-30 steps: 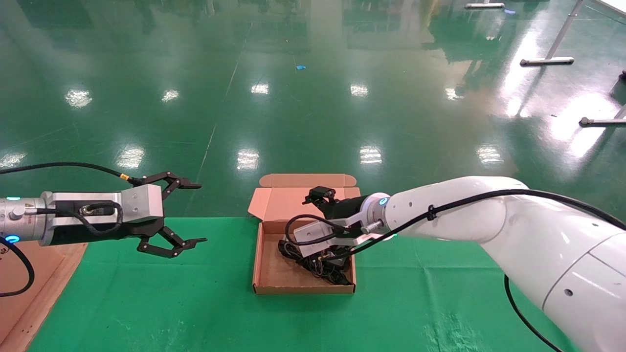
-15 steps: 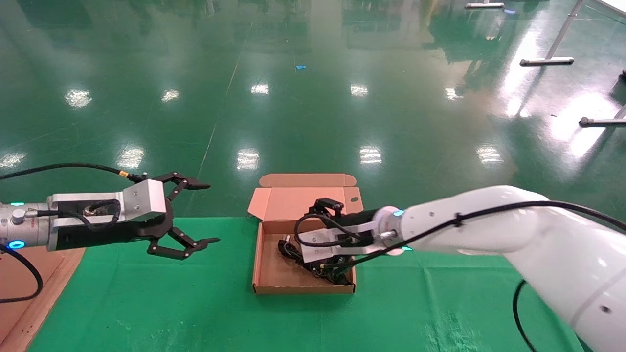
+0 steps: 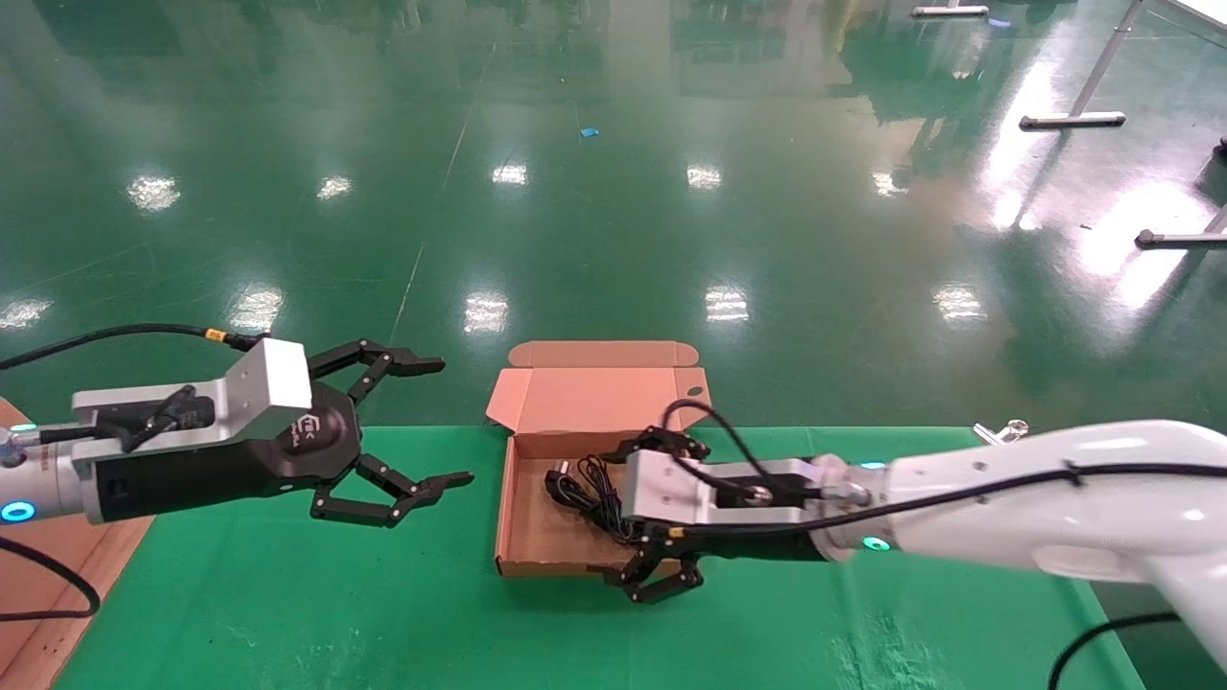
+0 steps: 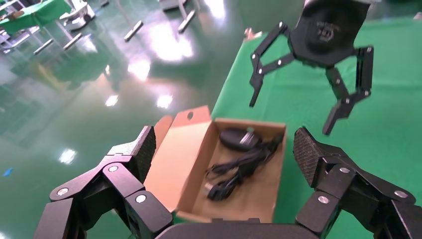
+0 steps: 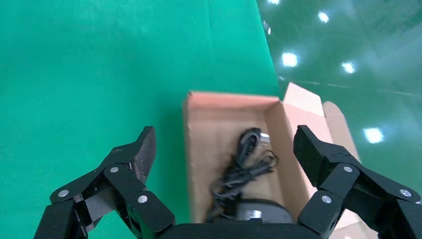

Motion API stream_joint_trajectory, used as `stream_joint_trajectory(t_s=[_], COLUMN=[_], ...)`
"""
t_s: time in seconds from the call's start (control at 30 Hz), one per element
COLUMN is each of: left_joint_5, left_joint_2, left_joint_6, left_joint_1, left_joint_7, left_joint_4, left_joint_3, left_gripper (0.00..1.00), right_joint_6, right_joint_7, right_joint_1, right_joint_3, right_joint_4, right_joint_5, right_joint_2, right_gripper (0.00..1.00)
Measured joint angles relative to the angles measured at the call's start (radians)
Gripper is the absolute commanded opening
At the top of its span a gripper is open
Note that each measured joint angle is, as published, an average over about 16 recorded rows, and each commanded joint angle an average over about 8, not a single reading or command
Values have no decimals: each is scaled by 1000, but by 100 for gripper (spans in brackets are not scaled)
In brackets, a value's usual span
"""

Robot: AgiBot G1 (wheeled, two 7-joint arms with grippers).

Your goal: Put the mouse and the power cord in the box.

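The brown box lies open on the green cloth, its lid standing up at the far side. Inside, the power cord is bunched, its plug toward the box's left side. The black mouse lies by the right wall, white label up; in the head view my right hand hides it. My right gripper hovers open over the box's right side, nothing in it. The right wrist view looks down on the cord and mouse. My left gripper hangs open left of the box.
Green cloth covers the table, whose far edge runs just behind the box. A brown board lies at the near left corner. A small metal clamp sits at the far right edge. Beyond is glossy green floor.
My right gripper has drawn back from inside the box toward the right and near side, turned level and open. My left gripper has shifted right toward the box.
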Motion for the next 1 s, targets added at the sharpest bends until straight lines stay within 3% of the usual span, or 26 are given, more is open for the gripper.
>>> stream_joint_trajectory(t_s=[1.0], left_joint_5=[-174], left_joint_2=[-181], left_joint_6=[72], left_joint_1=[354], left_joint_7=[-523], left_joint_4=[-629], left_joint_3=[-318], left_gripper=[100], right_joint_6=[-415], right_joint_7=[277], right_joint_1=[-310], right_joint_3=[508], right_joint_4=[331], right_joint_5=[424], right_joint_2=[381], right_gripper=[100])
